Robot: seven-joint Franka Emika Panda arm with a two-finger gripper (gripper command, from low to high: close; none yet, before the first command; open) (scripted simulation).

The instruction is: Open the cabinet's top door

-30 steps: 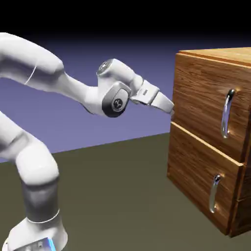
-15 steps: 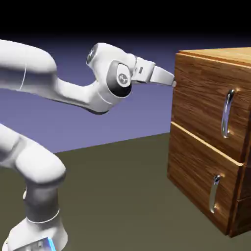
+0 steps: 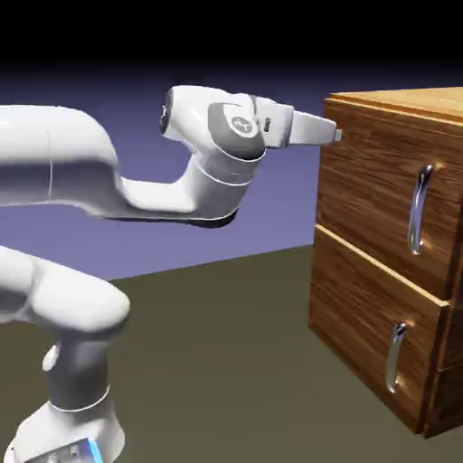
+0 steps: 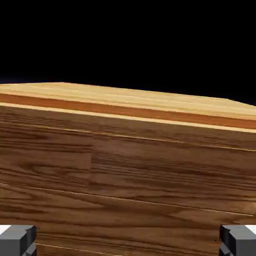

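The cabinet (image 3: pixel 380 262) stands upright at the exterior view's right, boxy, in reddish-brown wood grain with a paler top. Its top door (image 3: pixel 375 190), a roughly square panel above the lower one, is closed and carries a curved, upright silver bar handle (image 3: pixel 419 209) toward the exterior view's right.

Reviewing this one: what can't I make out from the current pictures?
- Cabinet: its right part is cut off by the exterior view's right edge.
- Gripper: in the exterior view, seen side-on, the gap between its fingers can't be judged.
- Contact: neither view settles whether the fingertips touch the top door.
- Upper handle: outside the hand view's frame.
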